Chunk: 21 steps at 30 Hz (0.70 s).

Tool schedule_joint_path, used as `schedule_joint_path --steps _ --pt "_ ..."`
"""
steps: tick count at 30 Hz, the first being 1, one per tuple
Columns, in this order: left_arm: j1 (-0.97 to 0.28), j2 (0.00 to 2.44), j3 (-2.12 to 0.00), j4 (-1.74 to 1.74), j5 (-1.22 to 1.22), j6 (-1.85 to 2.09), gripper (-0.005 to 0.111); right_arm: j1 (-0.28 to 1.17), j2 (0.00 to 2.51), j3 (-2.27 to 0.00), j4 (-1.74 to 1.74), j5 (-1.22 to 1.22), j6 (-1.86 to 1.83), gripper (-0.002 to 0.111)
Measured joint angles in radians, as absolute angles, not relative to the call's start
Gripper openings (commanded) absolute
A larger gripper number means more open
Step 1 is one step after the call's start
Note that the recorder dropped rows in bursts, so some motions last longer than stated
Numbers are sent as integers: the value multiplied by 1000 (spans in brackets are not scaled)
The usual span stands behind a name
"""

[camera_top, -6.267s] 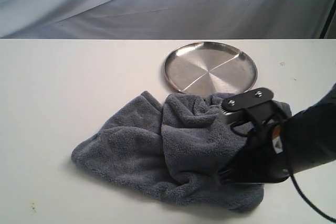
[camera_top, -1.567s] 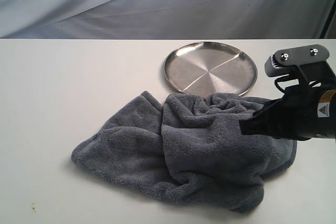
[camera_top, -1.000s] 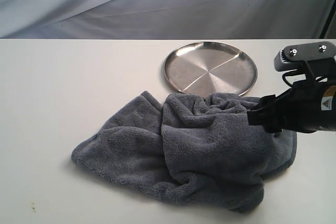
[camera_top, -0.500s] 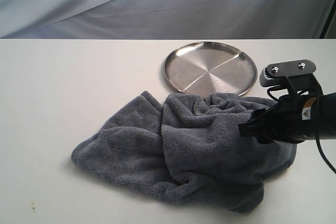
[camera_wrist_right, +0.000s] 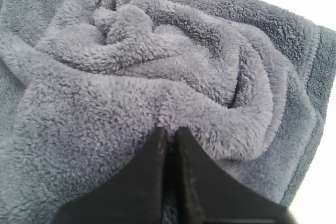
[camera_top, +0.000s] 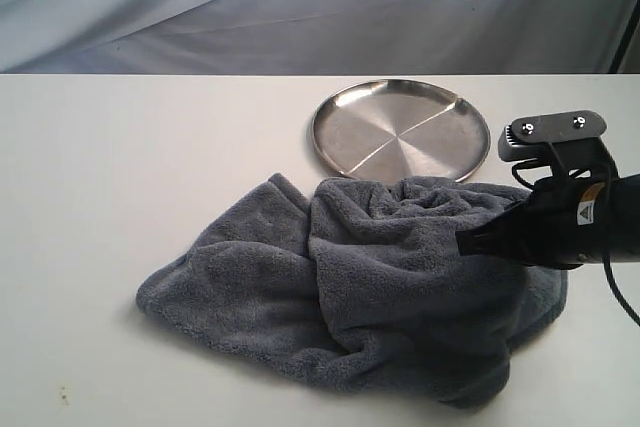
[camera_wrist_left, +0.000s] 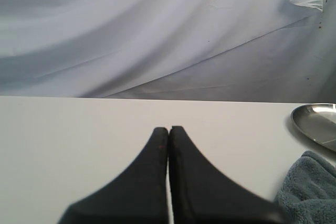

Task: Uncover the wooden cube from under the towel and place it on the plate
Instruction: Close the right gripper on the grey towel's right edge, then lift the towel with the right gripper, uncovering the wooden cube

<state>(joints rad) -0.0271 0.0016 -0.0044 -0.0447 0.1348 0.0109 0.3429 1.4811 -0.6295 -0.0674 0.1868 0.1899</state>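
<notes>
Oblique exterior, low wrists; shared towel (camera_top: 380, 287)

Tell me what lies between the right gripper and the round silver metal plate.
Only bunched folds of the blue-grey fleece towel. The right wrist view shows them running from the right gripper to the round silver metal plate.

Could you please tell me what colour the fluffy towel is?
The fluffy fleece towel is a plain blue-grey, clearest in the right wrist view.

Rumpled blue-grey towel (camera_top: 380, 287) beside shiny silver plate (camera_top: 400, 127)
</notes>
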Motion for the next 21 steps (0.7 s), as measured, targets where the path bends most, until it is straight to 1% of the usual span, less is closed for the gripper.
schedule_joint_path --steps 9,17,21 --pt "-27 2 -4 -45 135 11 1 343 1419 -630 -67 234 190 0" --pt "-27 2 -4 -45 135 11 1 343 1228 -630 -49 244 190 0" --pt "-27 2 -4 -45 135 11 1 343 1123 -630 -41 213 190 0"
